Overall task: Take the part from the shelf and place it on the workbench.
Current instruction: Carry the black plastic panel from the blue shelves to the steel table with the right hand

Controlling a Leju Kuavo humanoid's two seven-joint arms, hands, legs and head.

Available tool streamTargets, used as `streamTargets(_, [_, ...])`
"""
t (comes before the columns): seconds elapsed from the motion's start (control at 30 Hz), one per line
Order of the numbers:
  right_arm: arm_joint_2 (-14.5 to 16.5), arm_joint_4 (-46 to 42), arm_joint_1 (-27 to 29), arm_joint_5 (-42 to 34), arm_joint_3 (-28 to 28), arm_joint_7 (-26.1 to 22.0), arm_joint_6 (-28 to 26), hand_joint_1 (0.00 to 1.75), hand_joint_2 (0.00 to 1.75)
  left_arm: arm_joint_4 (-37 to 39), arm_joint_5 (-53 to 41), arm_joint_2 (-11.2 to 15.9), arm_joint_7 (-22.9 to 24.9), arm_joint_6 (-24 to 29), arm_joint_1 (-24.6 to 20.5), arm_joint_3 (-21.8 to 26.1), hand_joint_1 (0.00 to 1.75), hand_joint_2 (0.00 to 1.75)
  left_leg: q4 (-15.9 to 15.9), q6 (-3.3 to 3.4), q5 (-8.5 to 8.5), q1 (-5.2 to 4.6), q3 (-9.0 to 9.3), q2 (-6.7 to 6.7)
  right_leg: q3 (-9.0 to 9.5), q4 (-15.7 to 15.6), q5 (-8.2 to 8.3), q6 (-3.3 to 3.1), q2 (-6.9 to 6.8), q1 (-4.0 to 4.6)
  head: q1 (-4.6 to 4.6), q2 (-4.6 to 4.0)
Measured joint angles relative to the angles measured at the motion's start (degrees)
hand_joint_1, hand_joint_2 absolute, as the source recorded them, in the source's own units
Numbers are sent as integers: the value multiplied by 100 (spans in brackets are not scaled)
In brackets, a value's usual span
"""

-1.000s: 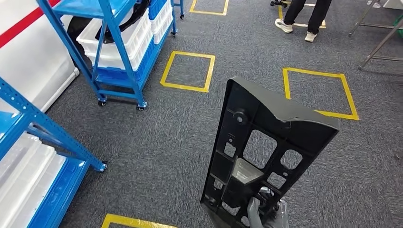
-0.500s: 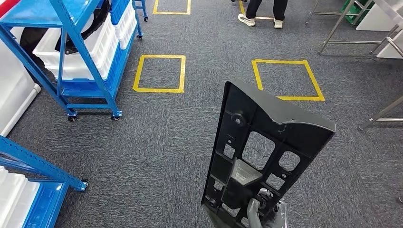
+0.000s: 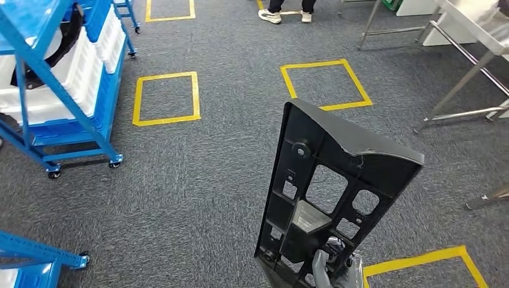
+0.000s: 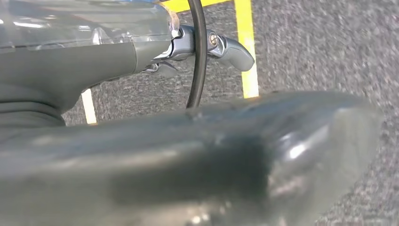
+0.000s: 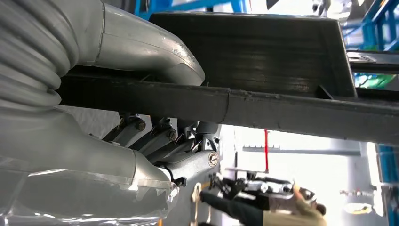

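Head view shows us mid-carry: the part (image 3: 336,192), a tall black plastic panel with ribbed cut-outs, stands nearly upright in the lower centre of the frame, gripped at its bottom edge by our right hand (image 3: 336,270), whose grey thumb shows against its lower rim. Right wrist view confirms the hold, with the thumb (image 5: 141,42) pressed over one face of the panel's edge and the darker fingers (image 5: 160,136) curled under the other, so that hand is clamped on the part. Our left hand (image 4: 207,47) hangs over the carpet with its fingers curled in and nothing between them, as far as we can judge from its own wrist view. We take the step in hand to be the walk to the workbench, and the metal legs of a table (image 3: 462,78) in the upper right of the frame are the likeliest goal. To do it well we should keep the panel upright and close to the body, since a grip at one end leaves it free to swing as we turn. We would steer right, clear of the blue shelf trolley (image 3: 60,90) at the upper left, and mind the person's feet (image 3: 285,15) at the top edge. Near the table we should raise the part over its rim before lowering it.
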Motion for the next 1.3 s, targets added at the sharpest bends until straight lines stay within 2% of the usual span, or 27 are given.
streamTargets(0.03, [8,-1,-1,1,-2,0,0,175,175,0,-1,1,-1,0,-5,-2,0,0,131,-26,-93,7,-41,-139,36,-61,28,-19,65,-32,1,0])
streamTargets(0.1, [28,-1,-17,3,-3,-1,-1,175,175,0,0,4,0,0,5,-2,0,0,727,-78,-398,36,-318,-446,71,-114,57,-41,197,-68,0,0])
streamTargets(0.17, [38,4,-19,5,-8,1,-4,175,175,0,7,7,3,0,26,-2,0,0,1384,-132,-617,66,-669,-514,69,-102,58,-48,354,-75,-1,0])
streamTargets(0.2, [39,9,-12,8,-11,2,-8,175,175,0,10,9,3,0,34,-1,0,0,1487,-157,-572,82,-749,-516,69,-87,54,-42,440,-82,-1,0])
streamTargets(0.23, [39,16,-8,10,-14,2,-11,175,175,0,14,13,3,0,38,-1,0,0,1366,-182,-410,100,-724,-525,68,-59,44,-27,525,-96,-1,0])
streamTargets(0.27, [40,24,-5,13,-15,3,-15,175,175,0,16,16,3,0,38,-1,0,0,1061,-207,-178,122,-610,-568,63,-17,25,1,607,-115,-1,0])
streamTargets(0.3, [41,28,-5,15,-15,3,-15,175,175,1,15,18,3,0,38,-1,0,0,722,-231,3,148,-473,-687,45,38,-1,39,683,-133,-1,0])
streamTargets(0.33, [43,30,-9,16,-16,4,-16,175,175,1,15,18,1,-1,38,-2,0,0,415,-231,113,168,-357,-815,9,115,-29,80,753,-142,-2,0])
streamTargets(0.4, [48,31,-5,24,-18,3,-17,175,175,1,15,15,1,-2,36,-3,0,0,177,-175,121,168,-276,-977,-75,200,-42,153,870,-153,-1,0])
streamTargets(0.47, [54,31,20,39,-21,2,-17,175,175,1,15,9,-1,-2,27,-3,0,0,153,-71,141,146,-273,-885,-133,198,-5,221,975,-167,-1,0])
streamTargets(0.5, [56,31,33,44,-23,2,-19,175,175,1,15,7,-2,-3,19,-3,0,0,136,-26,162,145,-267,-826,-156,216,-13,250,945,-168,1,0])
streamTargets(0.57, [57,31,34,49,-25,0,-27,175,175,1,15,3,-4,-7,15,-2,0,0,89,44,203,152,-259,-697,-300,509,-202,302,696,-165,3,0])
streamTargets(0.63, [57,32,24,50,-26,-1,-36,175,175,0,15,8,-5,-9,28,-1,0,0,73,71,211,127,-261,-554,-613,1174,-555,347,419,-176,5,0])
streamTargets(0.7, [57,38,29,50,-30,-1,-38,175,175,0,15,11,-5,-9,42,-1,0,0,74,80,201,104,-264,-403,-853,1665,-709,361,341,-193,5,0])
streamTargets(0.73, [57,42,32,50,-33,0,-39,175,175,0,15,12,-5,-9,41,-1,0,0,74,83,192,96,-258,-331,-830,1626,-628,351,325,-195,5,0])
streamTargets(0.77, [57,44,36,50,-35,1,-40,175,175,0,15,12,-5,-9,36,-1,0,0,73,83,182,89,-245,-265,-700,1386,-464,327,293,-187,5,0])
streamTargets(0.83, [58,45,29,56,-37,2,-42,175,175,0,14,2,-5,-13,26,-2,0,0,64,72,154,77,-203,-151,-282,620,-135,239,51,-121,5,0])
streamTargets(0.9, [60,44,16,74,-37,2,-42,175,175,0,13,-13,-5,-15,23,-3,0,0,44,39,132,66,-169,-45,-52,164,-39,154,-157,-32,5,0])
streamTargets(0.97, [61,42,20,85,-41,0,-42,175,175,0,13,-24,-5,-16,17,-3,0,0,9,-5,121,61,-134,79,-50,96,-47,108,-90,5,4,0])
streamTargets(1.0, [62,42,31,86,-44,-1,-42,175,175,0,13,-27,-5,-17,9,-3,0,0,7,-31,103,64,-115,96,-30,54,-25,89,-26,-20,4,0])
streamTargets(1.03, [62,43,39,89,-46,-1,-42,175,175,0,13,-28,-7,-17,2,-4,0,0,47,-52,60,67,-110,15,4,-2,-1,67,37,-44,5,0])
streamTargets(1.1, [68,44,29,95,-45,-1,-42,175,175,0,12,-23,-9,-16,-2,-4,0,0,437,-84,-180,77,-263,-288,74,-101,44,26,155,-101,4,0])
streamTargets(1.13, [72,45,19,98,-45,-1,-42,175,175,0,10,-21,-9,-16,7,-4,0,0,783,-94,-352,81,-428,-428,85,-113,45,11,221,-102,4,0])
streamTargets(1.2, [76,49,16,106,-47,-1,-43,175,175,0,9,-22,-2,-18,37,-4,0,0,1429,-126,-577,91,-774,-504,90,-99,39,0,372,-106,3,0])
streamTargets(1.23, [76,52,23,111,-49,1,-44,175,175,0,10,-22,1,-17,49,-3,0,0,1529,-144,-533,96,-854,-511,94,-85,31,5,461,-111,3,0])
streamTargets(1.27, [76,57,29,115,-51,2,-44,175,175,0,13,-22,3,-18,56,-3,0,0,1412,-160,-375,104,-833,-520,98,-60,18,20,549,-121,3,0])
streamTargets(1.3, [76,61,33,118,-51,3,-44,175,175,0,14,-22,3,-18,58,-3,0,0,1113,-176,-142,119,-724,-563,100,-21,-4,43,636,-137,3,0])
